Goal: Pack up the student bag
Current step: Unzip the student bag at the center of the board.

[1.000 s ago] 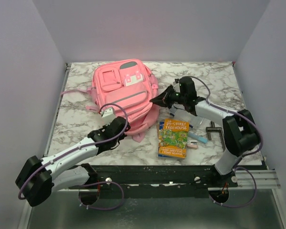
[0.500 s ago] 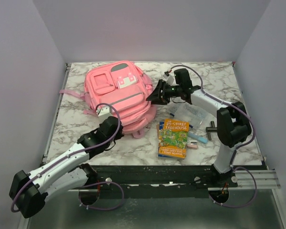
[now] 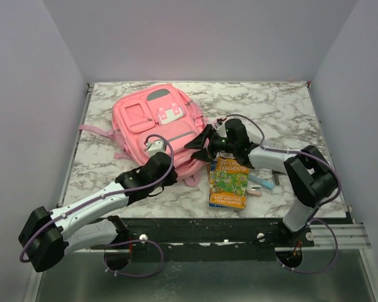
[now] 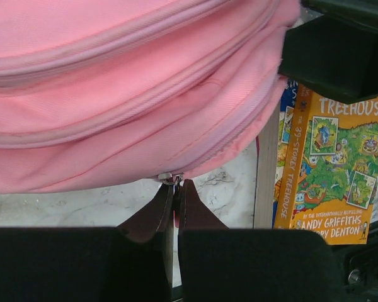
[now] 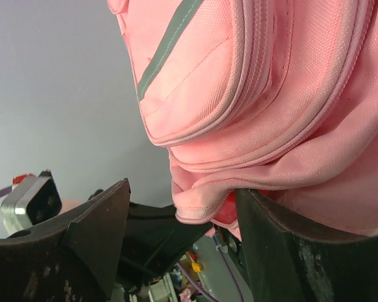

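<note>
The student bag (image 3: 156, 123), a big pink backpack, lies flat on the marble table, front pockets up. At its near edge my left gripper (image 3: 171, 171) is shut on the bag's metal zipper pull (image 4: 170, 178), and in the left wrist view the fingertips (image 4: 190, 200) pinch together under the pink seam. My right gripper (image 3: 196, 143) is at the bag's right side, jaws open. The right wrist view shows a fold of the bag's pink fabric (image 5: 198, 204) hanging between my right gripper's (image 5: 183, 220) spread fingers, with none of it pinched.
A stack of books (image 3: 229, 182) topped by an orange-and-green "Treehouse" cover (image 4: 331, 170) lies just right of the bag. A blue pen-like item (image 3: 261, 181) and a small black tool (image 3: 276, 178) sit beyond the books. Walls enclose the table on three sides.
My right gripper has opened, let go of the bag and come nearer along its right edge. The bag swung left, then settled flatter. My left gripper stayed shut and followed the bag's near edge.
</note>
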Controlling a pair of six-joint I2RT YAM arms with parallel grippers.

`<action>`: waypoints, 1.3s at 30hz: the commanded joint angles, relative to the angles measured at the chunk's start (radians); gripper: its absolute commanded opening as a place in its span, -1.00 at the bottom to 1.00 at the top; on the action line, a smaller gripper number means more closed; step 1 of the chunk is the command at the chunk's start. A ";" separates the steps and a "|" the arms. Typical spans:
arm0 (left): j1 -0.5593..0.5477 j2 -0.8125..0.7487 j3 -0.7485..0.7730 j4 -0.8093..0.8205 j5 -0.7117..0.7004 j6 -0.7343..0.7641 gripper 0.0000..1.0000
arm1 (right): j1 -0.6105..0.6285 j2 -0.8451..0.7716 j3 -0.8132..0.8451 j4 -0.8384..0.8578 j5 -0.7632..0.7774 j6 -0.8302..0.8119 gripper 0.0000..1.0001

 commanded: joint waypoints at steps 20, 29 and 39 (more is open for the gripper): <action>-0.054 0.057 0.090 0.086 0.036 0.047 -1.00 | 0.165 -0.034 -0.034 -0.175 0.316 0.259 0.42; -0.067 0.073 0.075 0.094 0.063 0.040 -1.00 | 0.165 0.142 0.058 0.060 0.251 0.310 -0.37; 0.033 0.199 0.121 -0.116 -0.039 -0.097 -1.00 | -0.001 0.149 0.244 -0.086 -0.152 -0.132 -0.99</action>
